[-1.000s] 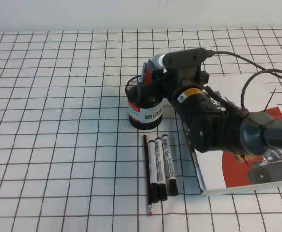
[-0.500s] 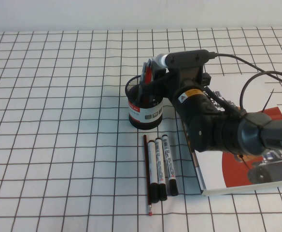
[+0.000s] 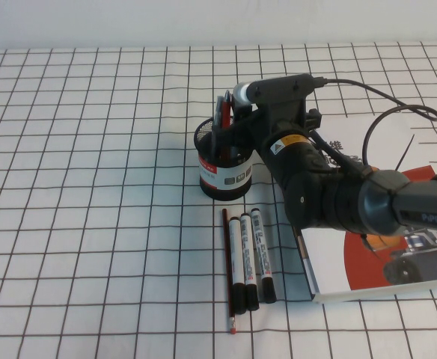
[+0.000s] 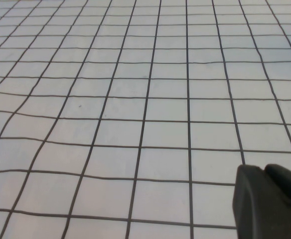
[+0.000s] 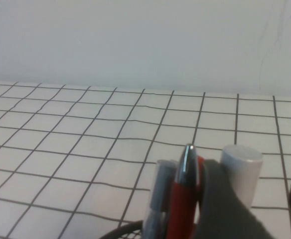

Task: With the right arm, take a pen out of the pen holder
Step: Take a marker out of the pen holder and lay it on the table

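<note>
We saw the left hand (image 4: 267, 199) only in its wrist view, above the bench (image 4: 135, 99). The right hand (image 3: 233, 123) sat over the pen holder (image 3: 222, 176), with the silver-clipped red pen (image 3: 219, 120) upright inside. We could tell neither hand's grip.

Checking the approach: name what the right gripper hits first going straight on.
Probably the white marker in the pen holder, between the open jaws of the right gripper; the red pen stands beside it. Depth unclear. The left gripper hangs over the table.

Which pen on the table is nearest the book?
The rightmost marker, beside the book, farthest from the pencil. Right gripper is at the pen holder; left gripper above the table.
</note>
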